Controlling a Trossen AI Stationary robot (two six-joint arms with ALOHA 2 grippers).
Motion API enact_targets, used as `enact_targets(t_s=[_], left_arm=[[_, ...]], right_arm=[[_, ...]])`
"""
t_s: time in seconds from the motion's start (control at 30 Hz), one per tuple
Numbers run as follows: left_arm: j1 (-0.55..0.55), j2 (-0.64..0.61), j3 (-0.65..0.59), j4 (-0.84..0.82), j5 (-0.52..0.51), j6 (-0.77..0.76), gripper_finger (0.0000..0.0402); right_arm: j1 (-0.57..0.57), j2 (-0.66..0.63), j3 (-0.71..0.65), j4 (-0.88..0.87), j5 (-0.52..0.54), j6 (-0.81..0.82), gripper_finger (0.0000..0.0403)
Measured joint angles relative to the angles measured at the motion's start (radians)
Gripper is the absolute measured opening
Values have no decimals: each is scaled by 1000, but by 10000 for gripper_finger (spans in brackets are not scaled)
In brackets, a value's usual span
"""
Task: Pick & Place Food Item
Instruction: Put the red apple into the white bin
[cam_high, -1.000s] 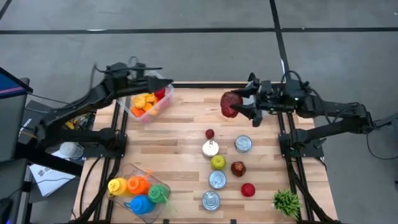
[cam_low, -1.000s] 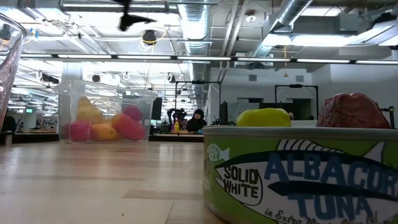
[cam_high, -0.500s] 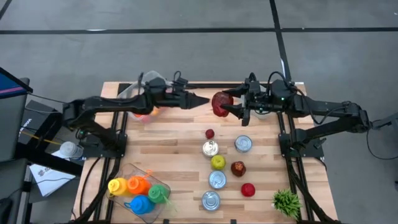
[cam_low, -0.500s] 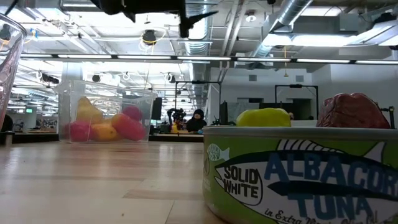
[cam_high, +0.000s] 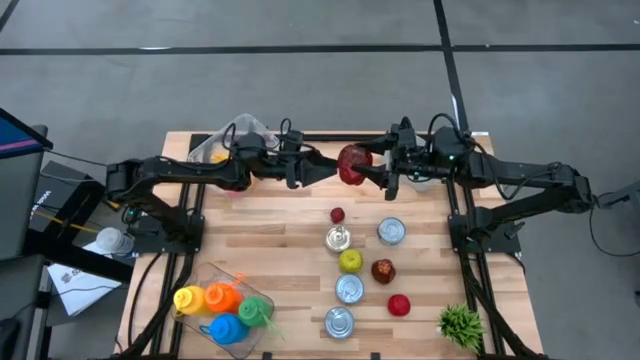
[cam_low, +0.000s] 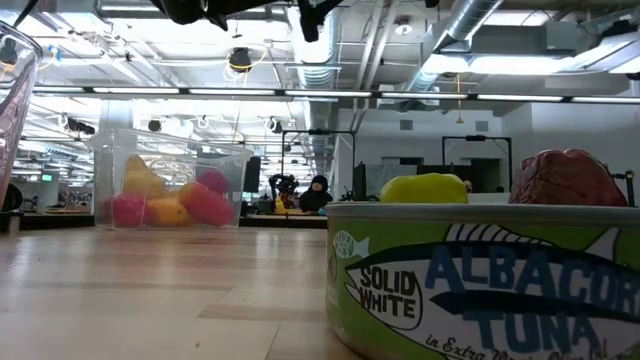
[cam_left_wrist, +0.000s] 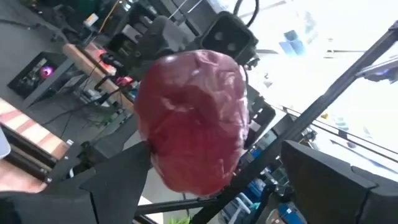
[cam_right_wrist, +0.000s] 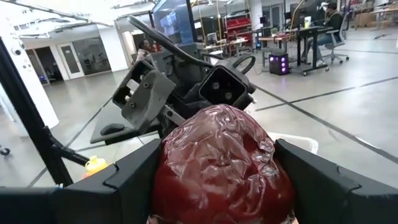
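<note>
Nearest the low camera, at the table's front edge, we have a green-labelled tuna can (cam_low: 480, 285), with a transparent plastic bin of coloured toy fruit (cam_low: 170, 190) far behind it.

Up above the table's far half, our right gripper (cam_high: 375, 168) has its fingers clamped on the dark red, plastic-wrapped lump of meat (cam_high: 352, 165), held in the air. Our left gripper (cam_high: 322, 170) faces it nose to nose, fingers spread wide on either side of the lump's near end but not yet pressing, as the left wrist view shows (cam_left_wrist: 193, 124).

This looks to us like a handover, and the risk is timing: if our right fingers let go before the left ones bite, the slippery wrapped meat falls among the silver cans (cam_high: 345, 290) below. Pushing closer could also knock the two grippers together.
</note>
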Motion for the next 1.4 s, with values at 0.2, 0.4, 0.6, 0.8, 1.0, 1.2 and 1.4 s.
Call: enact_targets(t_s=[0.2,0.4,0.6,0.8,1.0,1.2,1.4], left_arm=[[-6,1,-1,-28,-14,11,350],[-7,7,0,-55,-26,15,350],[-8,8,0,-63,-26,15,350],[-12,8,0,-72,9,15,350],[-25,8,0,-78,17,15,350],[-25,8,0,-80,15,16,350],[-28,8,0,-78,16,34,350]], right_arm=[[-10,20,-1,15,-18,0,286],[-8,59,-2,54,-31,6,286],[-7,101,0,86,-46,14,286],[-10,113,0,131,-51,27,286],[-28,112,0,158,-77,28,286],[-21,112,0,166,-87,36,286],[0,112,0,166,-83,43,286]])
